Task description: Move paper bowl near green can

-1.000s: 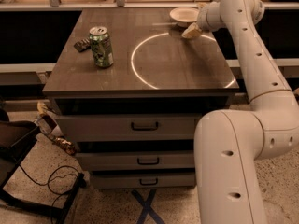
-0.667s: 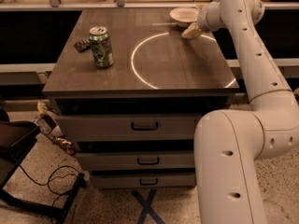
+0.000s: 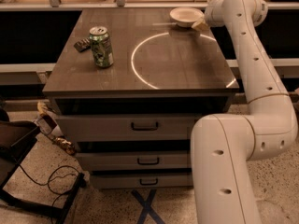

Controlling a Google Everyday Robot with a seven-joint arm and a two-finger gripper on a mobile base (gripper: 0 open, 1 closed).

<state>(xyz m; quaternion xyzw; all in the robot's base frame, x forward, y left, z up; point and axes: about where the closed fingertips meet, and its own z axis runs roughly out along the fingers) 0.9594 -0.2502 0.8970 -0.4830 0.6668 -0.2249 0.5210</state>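
The paper bowl [image 3: 185, 16] is white and shallow, and sits at the far right of the table top. My gripper [image 3: 200, 25] is at the bowl's right rim, low over the table, at the end of the white arm reaching in from the right. The green can [image 3: 101, 47] stands upright on the left part of the table, well away from the bowl.
A small dark flat object [image 3: 82, 44] lies just left of the can. The dark table [image 3: 187, 73] has a bright ring of light on its top and drawers below. A dark chair [image 3: 14, 139] and cables are on the floor at left.
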